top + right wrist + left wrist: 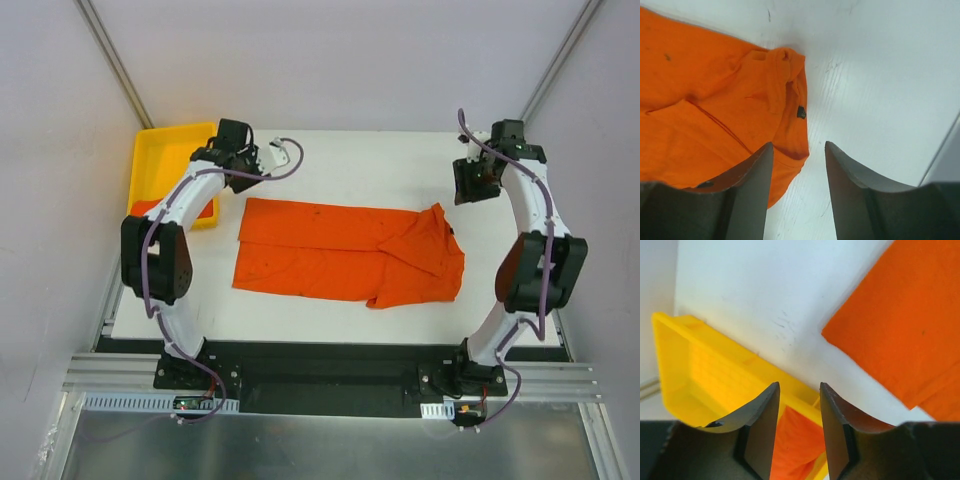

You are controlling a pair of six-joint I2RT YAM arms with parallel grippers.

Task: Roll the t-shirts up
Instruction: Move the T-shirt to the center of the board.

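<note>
Top external view: an orange t-shirt point(350, 250) lies folded into a long strip between two empty grippers.
The left gripper point(799, 385) and right gripper point(799, 144) stand partly open, holding nothing. The strip's hem end lies nearer the robot than the left jaws, its collar end nearer the robot than the right jaws, probably narrowed for rolling. A second t-shirt point(795, 440) sits in the yellow tray point(715, 340) beneath the left jaws.
</note>
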